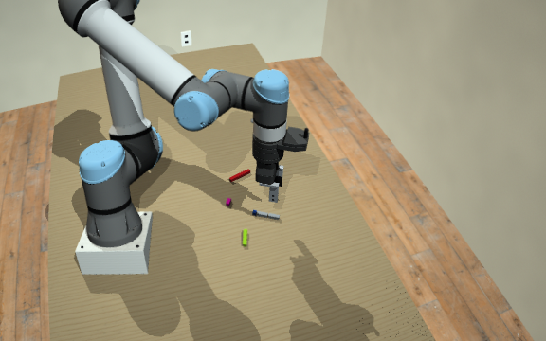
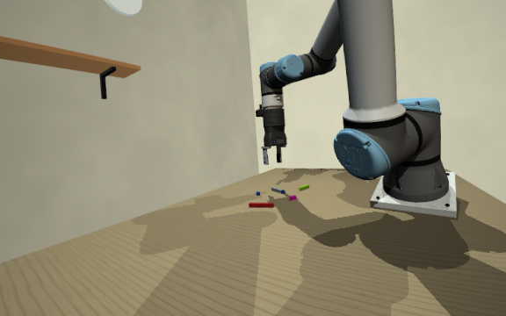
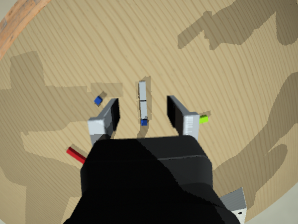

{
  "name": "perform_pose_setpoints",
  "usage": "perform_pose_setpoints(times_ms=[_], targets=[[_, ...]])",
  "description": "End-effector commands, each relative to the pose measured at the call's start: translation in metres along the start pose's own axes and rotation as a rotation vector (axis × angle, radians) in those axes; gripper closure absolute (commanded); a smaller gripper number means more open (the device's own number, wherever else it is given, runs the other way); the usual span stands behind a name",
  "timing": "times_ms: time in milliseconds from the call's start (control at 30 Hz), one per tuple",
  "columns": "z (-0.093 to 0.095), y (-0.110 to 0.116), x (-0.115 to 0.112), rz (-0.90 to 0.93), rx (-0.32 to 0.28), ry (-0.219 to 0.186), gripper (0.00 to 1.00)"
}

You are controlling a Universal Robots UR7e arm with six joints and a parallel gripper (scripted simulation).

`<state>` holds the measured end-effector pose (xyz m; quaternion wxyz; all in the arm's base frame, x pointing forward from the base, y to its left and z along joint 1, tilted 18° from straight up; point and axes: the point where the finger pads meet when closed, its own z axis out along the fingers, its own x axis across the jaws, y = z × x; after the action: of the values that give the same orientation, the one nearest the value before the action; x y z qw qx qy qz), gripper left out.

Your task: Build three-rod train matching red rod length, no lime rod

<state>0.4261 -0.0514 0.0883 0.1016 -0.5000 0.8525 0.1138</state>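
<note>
Two grey rods (image 1: 274,216) (image 2: 276,190) (image 3: 142,91) and a blue rod (image 1: 254,213) (image 2: 283,191) (image 3: 144,122) lie end to end in one nearly straight line, with only small gaps showing. The red rod (image 1: 240,175) (image 2: 261,204) (image 3: 76,155) lies apart. A magenta rod (image 1: 228,202) (image 2: 292,197) lies between the red rod and the line; the wrist view hides it. A second blue rod (image 2: 258,193) (image 3: 98,100) lies away from the line and is hidden in the top view. My gripper (image 1: 276,195) (image 2: 272,162) (image 3: 143,106) is open and empty, above the line.
The lime rod (image 1: 245,238) (image 2: 304,187) (image 3: 203,119) lies apart, on the opposite side of the line from the red rod. The robot's white base block (image 1: 112,260) (image 2: 415,208) stands on the table. A wall shelf (image 2: 51,57) is far off to the side.
</note>
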Motion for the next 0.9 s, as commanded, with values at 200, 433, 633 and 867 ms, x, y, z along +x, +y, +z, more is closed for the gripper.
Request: perform_pose_setpoints(times_ms=[200, 433, 633, 867], targets=[[-0.06, -0.001, 0.0, -0.001, 0.007, 0.002, 0.0], [-0.079, -0.001, 0.0, -0.001, 0.007, 0.002, 0.0], [-0.085, -0.001, 0.0, -0.001, 0.007, 0.002, 0.0], [-0.083, -0.001, 0.0, -0.002, 0.003, 0.001, 0.0]])
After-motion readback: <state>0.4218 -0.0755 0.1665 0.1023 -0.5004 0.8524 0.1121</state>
